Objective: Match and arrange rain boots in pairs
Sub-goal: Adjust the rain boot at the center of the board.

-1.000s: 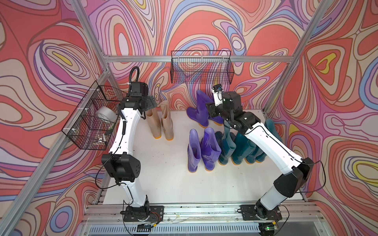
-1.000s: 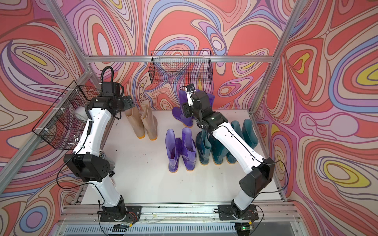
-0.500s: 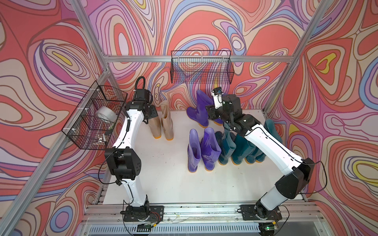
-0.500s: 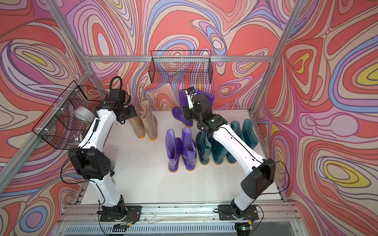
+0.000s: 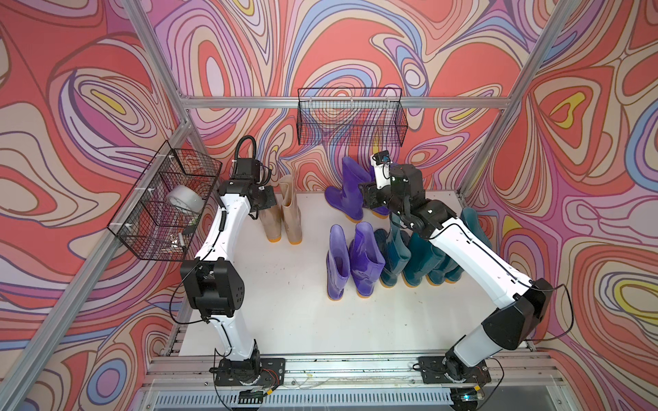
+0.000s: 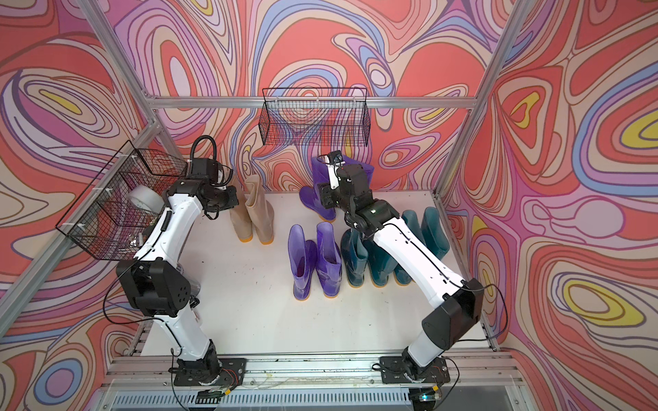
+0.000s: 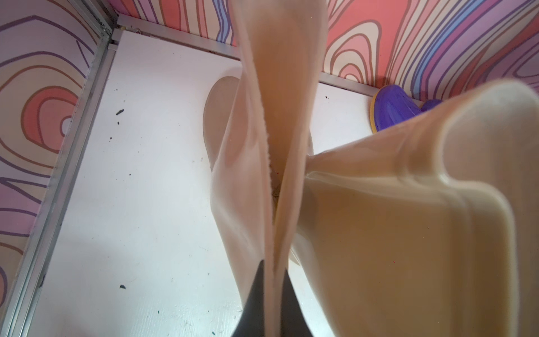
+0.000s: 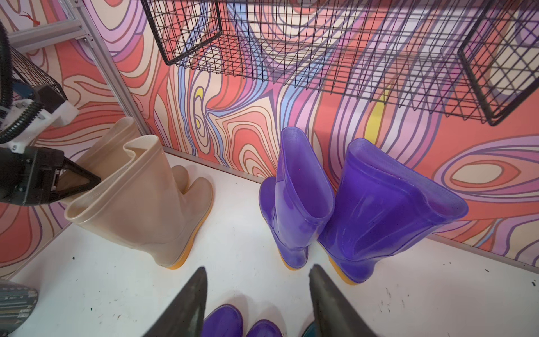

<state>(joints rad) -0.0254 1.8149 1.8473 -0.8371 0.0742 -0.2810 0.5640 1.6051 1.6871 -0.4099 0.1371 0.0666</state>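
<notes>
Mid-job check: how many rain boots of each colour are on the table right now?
Purple boots: 4
Teal boots: 4
Beige boots: 2
Total: 10

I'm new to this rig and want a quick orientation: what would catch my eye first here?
The swirling red and purple walls dominate, with glossy rain boots standing on the white floor. At the back left, the left claw is pinched shut on the cuff of a beige boot, while the right claw hangs open facing the rear purple boots.
</notes>
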